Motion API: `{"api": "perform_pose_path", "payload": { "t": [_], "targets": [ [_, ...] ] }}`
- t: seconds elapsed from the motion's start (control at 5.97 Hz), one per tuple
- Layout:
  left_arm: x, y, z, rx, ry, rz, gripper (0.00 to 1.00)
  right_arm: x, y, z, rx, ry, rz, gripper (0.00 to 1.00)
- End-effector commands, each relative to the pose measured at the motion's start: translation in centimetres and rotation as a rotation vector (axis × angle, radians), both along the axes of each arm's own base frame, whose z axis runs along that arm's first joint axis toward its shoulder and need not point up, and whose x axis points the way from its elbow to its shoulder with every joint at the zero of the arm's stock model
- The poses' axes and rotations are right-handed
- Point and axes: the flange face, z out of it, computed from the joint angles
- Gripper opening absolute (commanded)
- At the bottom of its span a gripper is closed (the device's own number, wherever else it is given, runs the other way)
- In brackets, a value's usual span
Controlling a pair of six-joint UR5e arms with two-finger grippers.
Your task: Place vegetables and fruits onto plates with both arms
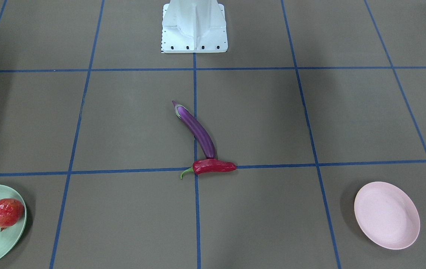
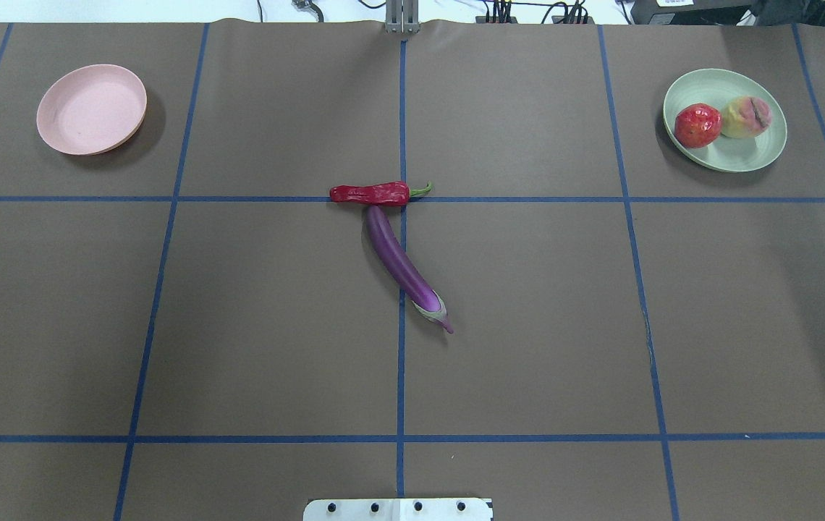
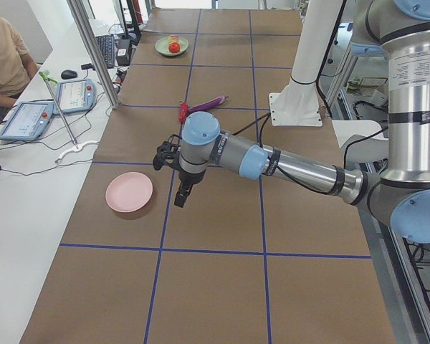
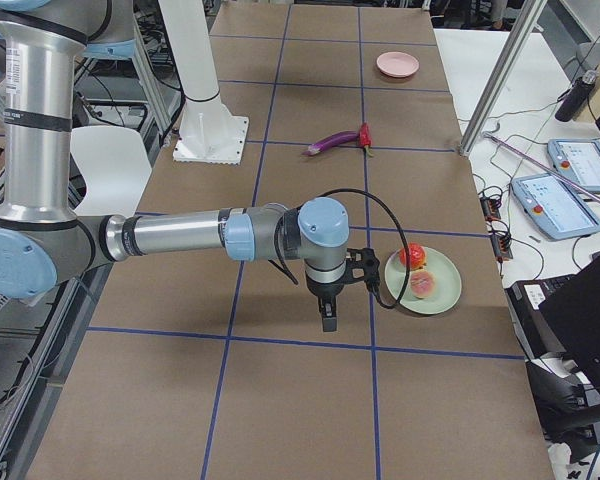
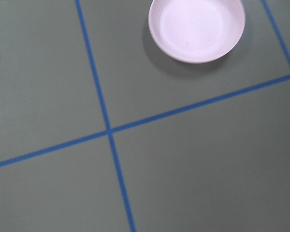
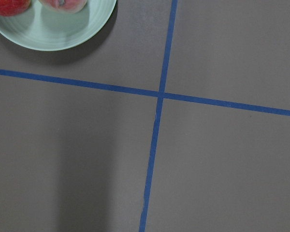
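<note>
Table [image 2: 239,325]: eggplant [image 2: 402,264] lay lengthwise, cap toward robot, tip seemingly touching crosswise chili [image 2: 373,193]. Left gripper [image 3: 180,196], right gripper [image 4: 328,316]: spread untellable.

pink plate [image 5: 197,29], brown mat [image 5: 208,164], blue tape lines [image 5: 111,131]

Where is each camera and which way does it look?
Front-facing: across the table, facing the robot, over the eggplant; white base shows.
Overhead: behind robot, looking forward, down; base edge.
Exterior left: table's end; left arm, left gripper near.
Exterior right: opposite end; right arm, right gripper near.
Left wrist: down onto pink plate; no body.
Right wrist: down onto green plate; no body.
Shared: first two show the chili pepper.
</note>
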Motion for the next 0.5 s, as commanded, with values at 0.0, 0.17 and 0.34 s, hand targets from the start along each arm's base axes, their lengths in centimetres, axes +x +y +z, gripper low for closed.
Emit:
{"api": "perform_pose_path", "payload": {
  "t": [0.0, 0.17, 0.34],
  "targets": [
    [10.8, -3.2, -5.8, -0.160, 0.039, -0.081, 1.00, 0.0, 0.1, 0.1, 0.000, -0.002, 0.000, 1.00],
    [16.9, -3.7, -8.9, -0.226, 0.078, -0.076, 1.00, 0.0, 0.1, 0.1, -0.002, -0.001, 0.000, 1.00],
    [22.9, -3.6, -12.5, -0.239, 0.097, -0.061, 1.00, 0.0, 0.1, 0.1, 0.000, -0.002, 0.000, 1.00]
  ]
}}
